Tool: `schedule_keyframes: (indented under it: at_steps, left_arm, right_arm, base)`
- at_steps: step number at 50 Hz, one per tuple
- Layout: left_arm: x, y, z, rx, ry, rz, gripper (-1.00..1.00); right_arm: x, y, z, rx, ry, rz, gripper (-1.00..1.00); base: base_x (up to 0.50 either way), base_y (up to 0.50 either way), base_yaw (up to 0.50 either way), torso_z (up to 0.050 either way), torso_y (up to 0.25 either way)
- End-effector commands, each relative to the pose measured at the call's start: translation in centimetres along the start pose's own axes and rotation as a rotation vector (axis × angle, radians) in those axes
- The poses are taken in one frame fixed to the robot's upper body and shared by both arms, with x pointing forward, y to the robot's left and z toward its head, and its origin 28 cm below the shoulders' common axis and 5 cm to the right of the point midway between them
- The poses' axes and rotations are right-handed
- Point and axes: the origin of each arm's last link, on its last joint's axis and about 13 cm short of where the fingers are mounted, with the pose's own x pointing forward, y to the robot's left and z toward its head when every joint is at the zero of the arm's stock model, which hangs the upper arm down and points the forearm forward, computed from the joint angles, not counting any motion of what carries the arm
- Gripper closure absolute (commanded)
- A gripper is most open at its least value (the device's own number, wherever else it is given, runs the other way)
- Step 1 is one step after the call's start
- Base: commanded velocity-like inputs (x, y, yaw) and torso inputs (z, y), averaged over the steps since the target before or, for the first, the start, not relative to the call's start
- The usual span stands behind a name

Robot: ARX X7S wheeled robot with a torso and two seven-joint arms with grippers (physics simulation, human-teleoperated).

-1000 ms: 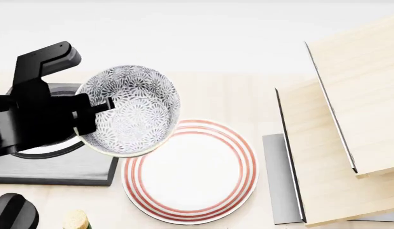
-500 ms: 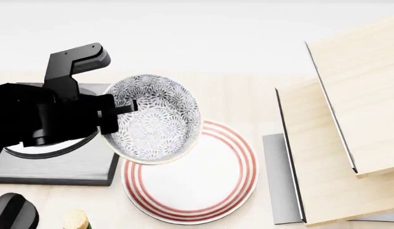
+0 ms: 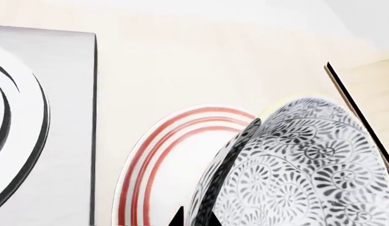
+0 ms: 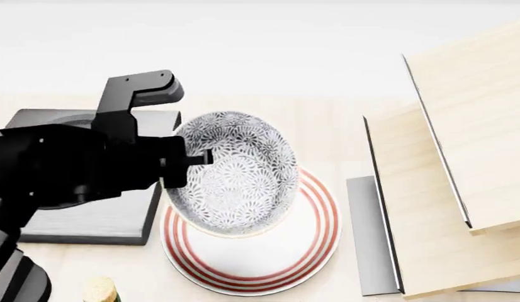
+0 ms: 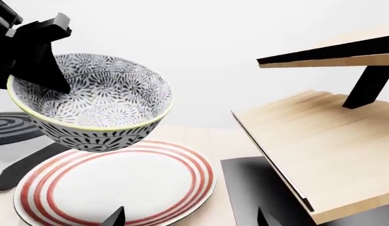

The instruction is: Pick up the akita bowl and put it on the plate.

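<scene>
The akita bowl (image 4: 243, 179), white with a dense grey-blue floral pattern, hangs tilted above the left part of the red-ringed white plate (image 4: 317, 211). My left gripper (image 4: 189, 160) is shut on the bowl's left rim, one finger inside and one outside. In the left wrist view the gripper (image 3: 196, 219) pinches the bowl wall (image 3: 295, 169), with the plate (image 3: 172, 155) beyond it. The right wrist view shows the bowl (image 5: 94, 101) clear of the plate (image 5: 106, 188). My right gripper (image 5: 189, 219) is open and empty, near the plate's edge.
A dark grey square stove burner (image 4: 92, 217) lies left of the plate, under my left arm. Stepped wooden shelves (image 4: 461, 157) stand at the right, with a grey slab (image 4: 369, 239) at their foot. A cork-topped bottle (image 4: 99, 290) sits at the front left.
My left gripper has carried the bowl rightward and toward me, from above the burner's edge to over the plate. The plate has not moved.
</scene>
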Motion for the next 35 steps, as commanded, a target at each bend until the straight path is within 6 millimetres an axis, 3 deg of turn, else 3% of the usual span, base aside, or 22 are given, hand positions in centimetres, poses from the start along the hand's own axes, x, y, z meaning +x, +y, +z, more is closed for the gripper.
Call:
schedule_keyframes:
  at_steps: [1,12,35]
  left_arm:
    - [0.4,-0.7,0.0,-0.008,-0.046,-0.088,1.00]
    - [0.8,-0.9,-0.5,-0.061,-0.070,-0.130,1.00]
    - [1.3,-0.8,-1.2,-0.284,-0.105,-0.229,1.00]
  right_arm:
    - [0.0,0.1,-0.1,-0.003,0.004,0.006,-1.00]
    - [0.0,0.1,-0.1,0.000,0.004,0.008,-1.00]
    - [-0.1,0.3,-0.3,-0.003,0.010,0.019,-1.00]
  base:
    - [0.00,0.00,0.00,0.000,0.000]
    - [0.00,0.00,0.00,0.005,-0.118]
    - [0.00,0.00,0.00,0.001,-0.001]
